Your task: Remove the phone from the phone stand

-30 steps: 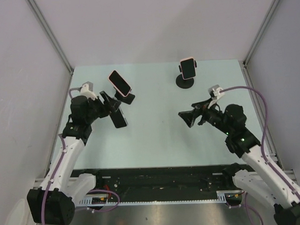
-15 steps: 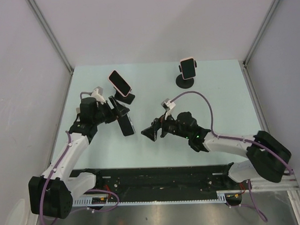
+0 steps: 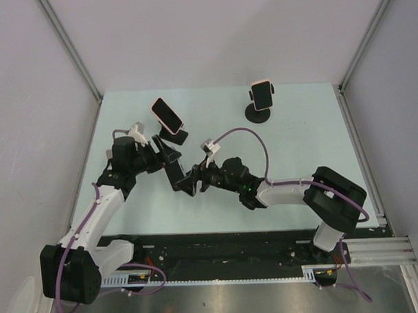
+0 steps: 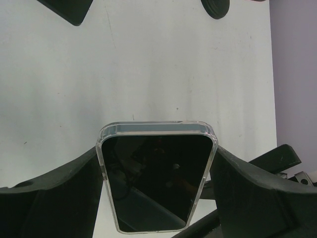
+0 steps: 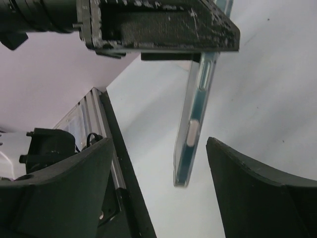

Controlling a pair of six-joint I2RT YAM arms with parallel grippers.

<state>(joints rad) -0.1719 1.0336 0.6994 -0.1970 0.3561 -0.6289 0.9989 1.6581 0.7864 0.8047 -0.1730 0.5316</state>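
Observation:
My left gripper [image 3: 169,163] is shut on a black phone in a clear case [image 3: 176,176] and holds it above the table, clear of any stand. In the left wrist view the phone [image 4: 157,183] sits between my fingers [image 4: 59,198]. My right gripper [image 3: 187,185] is open, with its jaws on either side of the phone's lower end and not touching it. The right wrist view shows the phone's edge [image 5: 193,131] hanging between my open right gripper [image 5: 158,146]. Behind stands a second phone [image 3: 166,114] on its black stand [image 3: 177,137].
A third phone [image 3: 262,95] sits on a round-based stand [image 3: 258,114] at the back middle. Grey walls close in the table on the left, back and right. A black rail [image 3: 219,242] runs along the near edge.
My right arm has swung far to the left across the table, and its open jaws now flank the held phone. My left gripper has shifted slightly right with the phone.

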